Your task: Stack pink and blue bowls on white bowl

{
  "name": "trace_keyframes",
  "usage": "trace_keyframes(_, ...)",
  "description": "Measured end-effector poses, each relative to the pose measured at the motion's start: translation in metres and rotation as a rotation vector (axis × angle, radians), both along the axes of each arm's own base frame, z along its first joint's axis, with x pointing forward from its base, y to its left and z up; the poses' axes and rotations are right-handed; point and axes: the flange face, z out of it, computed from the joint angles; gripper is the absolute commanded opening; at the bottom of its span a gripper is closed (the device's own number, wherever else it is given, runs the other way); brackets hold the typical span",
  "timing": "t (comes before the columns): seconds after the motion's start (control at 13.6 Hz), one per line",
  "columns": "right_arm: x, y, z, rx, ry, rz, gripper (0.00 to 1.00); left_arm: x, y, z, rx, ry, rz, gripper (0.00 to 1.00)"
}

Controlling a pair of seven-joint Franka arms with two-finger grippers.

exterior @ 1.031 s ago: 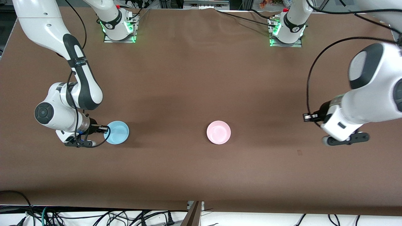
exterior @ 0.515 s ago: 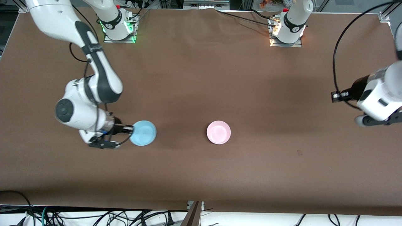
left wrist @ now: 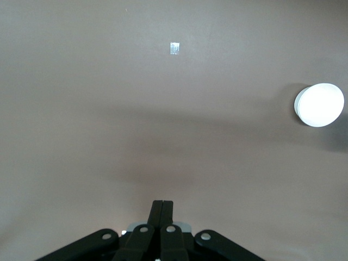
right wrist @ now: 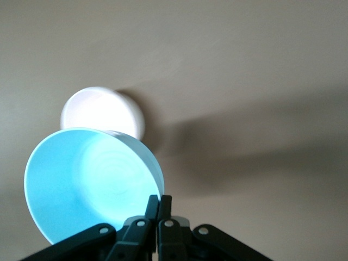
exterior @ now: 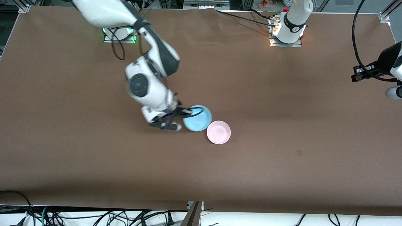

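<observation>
My right gripper [exterior: 188,110] is shut on the rim of the light blue bowl [exterior: 198,120] and holds it tilted, just beside the pink bowl [exterior: 218,132] at mid-table. In the right wrist view, the fingers [right wrist: 159,202] pinch the blue bowl's [right wrist: 87,179] rim, with the other bowl [right wrist: 103,111] past it, looking washed-out pale. No separate white bowl shows; I cannot tell if one lies under the pink bowl. My left gripper [exterior: 356,75] is shut and empty [left wrist: 162,205], raised at the left arm's end of the table. Its wrist view shows the pale bowl [left wrist: 319,105] far off.
The brown table cloth [exterior: 94,163] carries a small tape mark [exterior: 299,153], nearer the front camera than the pink bowl; it also shows in the left wrist view [left wrist: 174,48]. The arm bases [exterior: 287,31] stand along the table's back edge.
My right gripper has carried the blue bowl from the right arm's end of the table to beside the pink bowl. The left arm has drawn back toward its own end and upward.
</observation>
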Motion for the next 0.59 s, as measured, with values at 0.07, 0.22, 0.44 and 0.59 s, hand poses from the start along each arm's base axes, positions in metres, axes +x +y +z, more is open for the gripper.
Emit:
trace_keyframes(0.07,-0.002,0.017,-0.003,0.009,-0.002,-0.011,0.0,0.001,-0.007,-0.006,0.006,-0.012,-0.008,0.0)
trace_keyframes(0.22,0.007,0.029,-0.009,0.023,-0.015,-0.026,0.0,0.003,-0.02,-0.024,0.017,-0.044,-0.016,0.0)
trace_keyframes(0.44,0.027,0.027,-0.02,0.032,-0.05,-0.044,0.0,0.004,-0.014,-0.049,0.005,-0.064,-0.001,0.0)
trace_keyframes(0.59,0.029,0.032,-0.034,0.027,-0.085,-0.037,0.0,0.004,-0.01,-0.062,0.005,-0.092,-0.006,0.0)
